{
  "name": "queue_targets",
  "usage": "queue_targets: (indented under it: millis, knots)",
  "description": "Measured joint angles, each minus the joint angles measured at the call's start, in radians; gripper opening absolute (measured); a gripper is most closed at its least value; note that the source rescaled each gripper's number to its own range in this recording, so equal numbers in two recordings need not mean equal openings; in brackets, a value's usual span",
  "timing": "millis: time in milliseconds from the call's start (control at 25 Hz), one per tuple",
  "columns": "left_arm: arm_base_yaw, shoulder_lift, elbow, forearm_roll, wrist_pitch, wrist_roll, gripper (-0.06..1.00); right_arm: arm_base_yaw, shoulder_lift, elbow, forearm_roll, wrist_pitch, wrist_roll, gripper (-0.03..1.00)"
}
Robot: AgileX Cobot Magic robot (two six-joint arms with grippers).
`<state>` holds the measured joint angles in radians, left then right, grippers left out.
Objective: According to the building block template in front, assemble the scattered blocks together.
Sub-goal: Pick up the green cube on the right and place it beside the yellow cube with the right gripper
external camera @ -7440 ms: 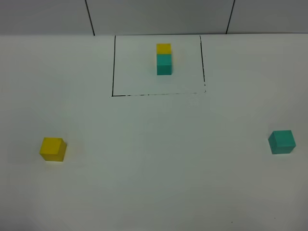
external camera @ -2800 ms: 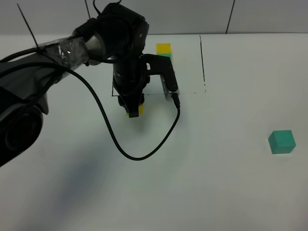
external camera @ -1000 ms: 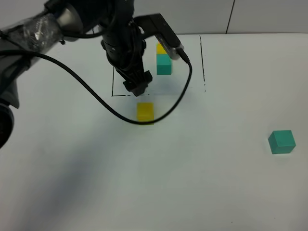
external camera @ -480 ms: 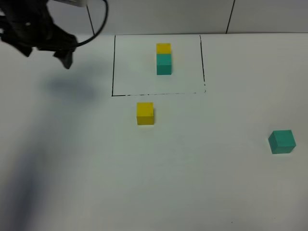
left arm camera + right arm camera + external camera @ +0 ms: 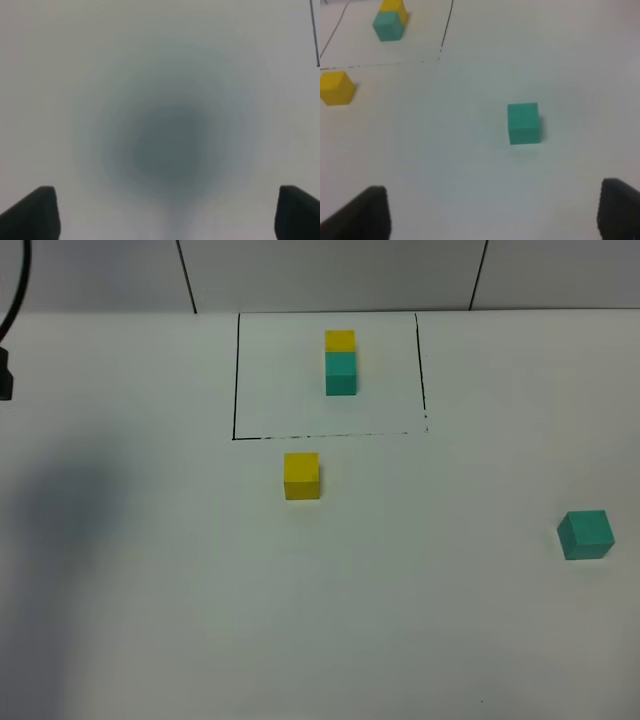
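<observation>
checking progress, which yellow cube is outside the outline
The lone yellow cube; the template yellow cube sits inside the outline, joined to a teal cube.

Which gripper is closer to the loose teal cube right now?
Right. The right gripper faces the teal cube, apart from it; the left gripper hangs over bare table, no cube in its view.

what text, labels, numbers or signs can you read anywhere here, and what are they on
None: no words, numbers, brands or signs can be read in any view.
The yellow block, the teal block and the template pair all have plain faces.
The table carries only a thin black outline, which is a drawn line and not writing.
</observation>
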<state>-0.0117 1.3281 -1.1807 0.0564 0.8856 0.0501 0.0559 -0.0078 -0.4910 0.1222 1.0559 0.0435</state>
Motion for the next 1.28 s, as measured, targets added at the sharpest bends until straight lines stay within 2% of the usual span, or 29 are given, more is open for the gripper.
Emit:
queue_targets:
  millis: [200,560,920,1040,1280]
  knots:
    - [-0.007,-0.252,0.129,0.0,0.053,-0.082,0.86,0.0,0.0,0.0,0.0,0.0,0.0,0.69]
    - [-0.045,-0.686,0.343,-0.02,0.141,-0.106,0.82,0.0,0.0,0.0,0.0,0.0,0.0,0.69]
    - [-0.054,-1.023,0.573,-0.089,0.164,-0.102,0.79,0.0,0.0,0.0,0.0,0.0,0.0,0.69]
    - [-0.055,-1.109,0.636,-0.132,0.149,-0.068,0.79,0.0,0.0,0.0,0.0,0.0,0.0,0.69]
    - [-0.055,-1.223,0.662,-0.18,0.145,-0.012,0.77,0.0,0.0,0.0,0.0,0.0,0.0,0.69]
